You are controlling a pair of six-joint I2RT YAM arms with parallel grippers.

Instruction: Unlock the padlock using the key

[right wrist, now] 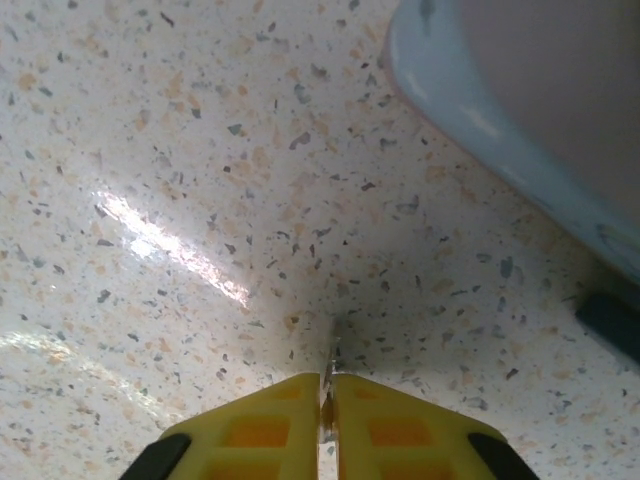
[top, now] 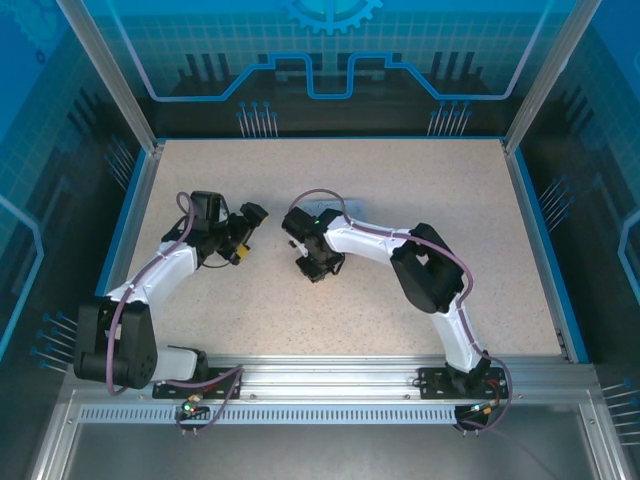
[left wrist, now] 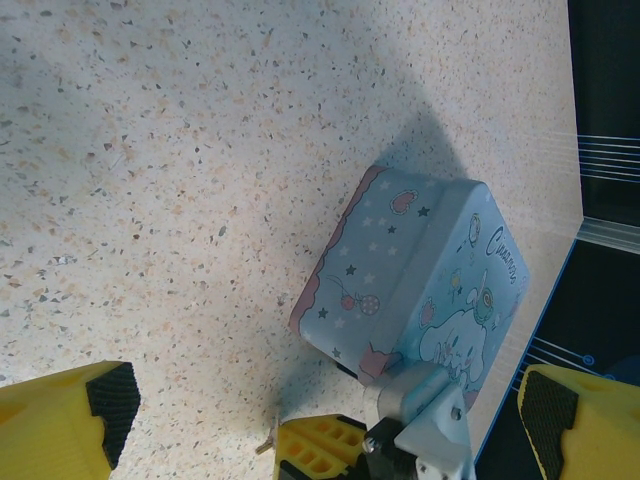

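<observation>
Across the top view, the speckled surface (top: pixel 400 300) lies open from 12 to 3 o'clock inside its blue rim. From 7 o'clock the left arm (top: pixel 160 270) folds in, with the left gripper (top: pixel 246 230) spread wide. From 5 o'clock the right arm (top: pixel 430 270) elbows over, its right gripper (top: pixel 316 268) tipped down at centre, with the tin (top: pixel 352 206) just behind. On the left wrist view, the tin sits at 4 o'clock, near the surface's edge. On the right wrist view, yellow fingers (right wrist: pixel 390 430) pinch the key (right wrist: pixel 331 355). A dark lump at 3 o'clock, beside the tin, looks like the padlock (right wrist: pixel 610 325).

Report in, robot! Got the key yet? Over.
Left gripper wide open, empty. Right gripper shut on the key, down at the tabletop. Blue cartoon tin right beside it, crowding the spot. Over.
</observation>
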